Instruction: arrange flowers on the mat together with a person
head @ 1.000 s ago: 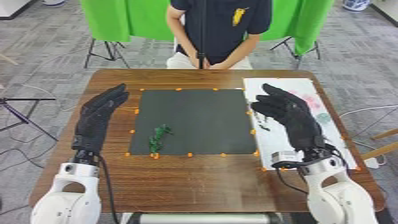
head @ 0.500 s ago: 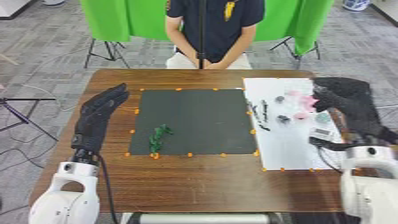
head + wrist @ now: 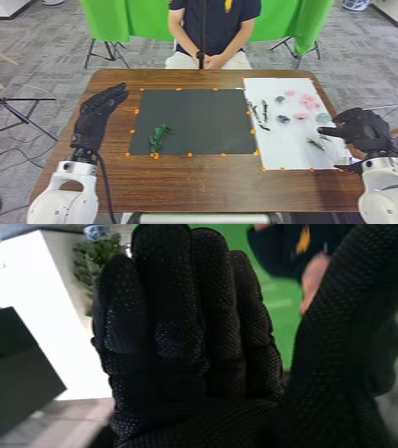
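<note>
Head view showed the green sprig [image 3: 314,144] lying on the white sheet [image 3: 282,156], its long axis from ten to four o'clock. Nearer was the right hand [image 3: 360,126], the sprig at about its eight o'clock, fingers partly curled, closing. Farther, toward nine o'clock, was the left hand [image 3: 91,120], open.

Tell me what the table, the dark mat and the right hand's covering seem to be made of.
Table: wood or wood veneer, brown, faintly glossy, judging by its streaky grain.
Dark mat: matte and evenly dark, lying flat; perhaps felt, paper or thin rubber, the look doesn't settle it.
Right hand: matte black fabric, probably knit, given the fine dotted texture.
</note>
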### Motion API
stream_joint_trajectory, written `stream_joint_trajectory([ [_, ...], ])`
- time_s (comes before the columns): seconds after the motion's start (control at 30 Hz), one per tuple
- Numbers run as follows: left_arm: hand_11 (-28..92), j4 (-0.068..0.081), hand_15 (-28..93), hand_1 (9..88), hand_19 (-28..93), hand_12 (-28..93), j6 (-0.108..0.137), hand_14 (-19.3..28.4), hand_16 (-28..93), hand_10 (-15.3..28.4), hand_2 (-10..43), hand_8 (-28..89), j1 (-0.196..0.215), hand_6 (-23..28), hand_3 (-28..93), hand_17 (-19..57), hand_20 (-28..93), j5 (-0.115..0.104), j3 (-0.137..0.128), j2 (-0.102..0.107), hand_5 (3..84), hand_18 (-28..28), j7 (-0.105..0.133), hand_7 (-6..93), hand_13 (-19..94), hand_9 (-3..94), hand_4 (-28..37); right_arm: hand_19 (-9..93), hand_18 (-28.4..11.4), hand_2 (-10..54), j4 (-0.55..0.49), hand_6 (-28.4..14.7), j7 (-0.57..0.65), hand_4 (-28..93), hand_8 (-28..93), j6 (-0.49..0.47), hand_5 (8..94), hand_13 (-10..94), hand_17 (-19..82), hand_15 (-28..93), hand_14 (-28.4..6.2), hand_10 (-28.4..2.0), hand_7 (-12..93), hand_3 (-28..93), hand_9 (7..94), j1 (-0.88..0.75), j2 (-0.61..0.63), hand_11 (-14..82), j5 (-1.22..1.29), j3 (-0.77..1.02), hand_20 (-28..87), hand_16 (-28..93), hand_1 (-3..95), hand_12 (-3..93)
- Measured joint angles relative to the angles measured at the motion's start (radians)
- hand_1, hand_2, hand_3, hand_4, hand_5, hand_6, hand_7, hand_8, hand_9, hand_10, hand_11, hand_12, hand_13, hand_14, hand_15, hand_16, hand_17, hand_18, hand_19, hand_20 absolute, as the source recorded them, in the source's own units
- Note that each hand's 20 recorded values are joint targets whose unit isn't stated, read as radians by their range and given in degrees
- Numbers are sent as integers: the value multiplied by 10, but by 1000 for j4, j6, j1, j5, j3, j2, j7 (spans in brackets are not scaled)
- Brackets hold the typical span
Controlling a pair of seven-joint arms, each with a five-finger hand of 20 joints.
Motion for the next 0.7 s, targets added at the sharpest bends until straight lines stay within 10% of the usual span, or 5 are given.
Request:
stream_joint_trajectory([
  [0.7,161,-10,77,301,9,147,13,155,55,129,-34,-51,9,44,617,15,130,0,-2,4,451,93,-4,126,302,424,-161,766,-85,-95,97,-16,77,372,-95,-93,745,882,649,377,-62,-112,167,-281,855,8,10,227,-38,7,344,251,708,200],
])
